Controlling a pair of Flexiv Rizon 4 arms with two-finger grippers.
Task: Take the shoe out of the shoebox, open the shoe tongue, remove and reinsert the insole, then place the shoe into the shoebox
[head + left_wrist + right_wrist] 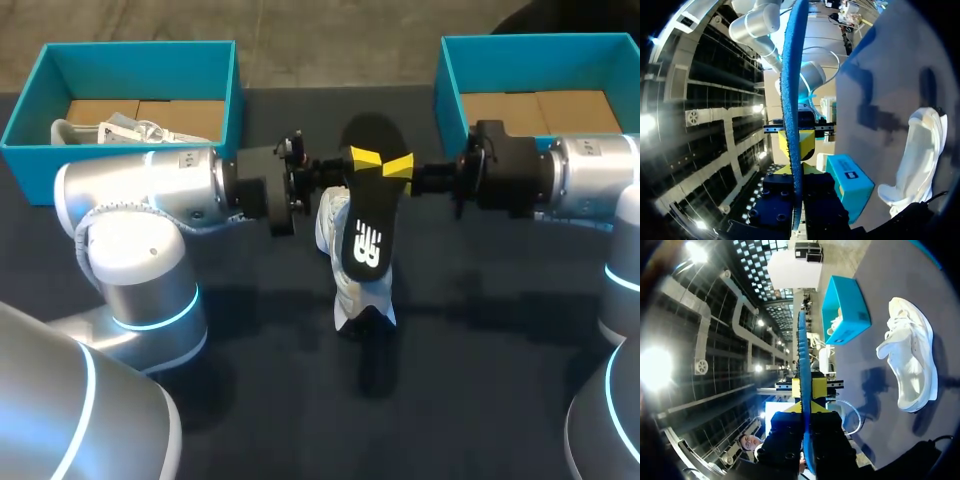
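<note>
Both grippers are clamped on the same insole (368,215), one from each side, and hold it in the air directly above the white sneaker (343,275). The left gripper (796,175) has its fingers drawn in narrow, with the insole's blue edge running straight between them. From above, one yellow fingertip (366,158) presses on the insole's black top face, at the end farthest back over the sneaker. The right gripper (807,412) is just as narrow and grips the same end from the opposite side. Its yellow fingertip (399,166) sits just beside the left one, almost touching it. The insole shows a white printed mark on its black face and hides the middle of the sneaker beneath it. The sneaker rests on the dark table (480,350), apart from both grippers, with only its white upper showing around the insole. Behind the sneaker and to its left stands the left shoebox (222,95), teal, with a second white shoe (130,130) inside. Behind the sneaker and to its right stands the right shoebox (450,85), also teal, with its brown cardboard floor showing.
</note>
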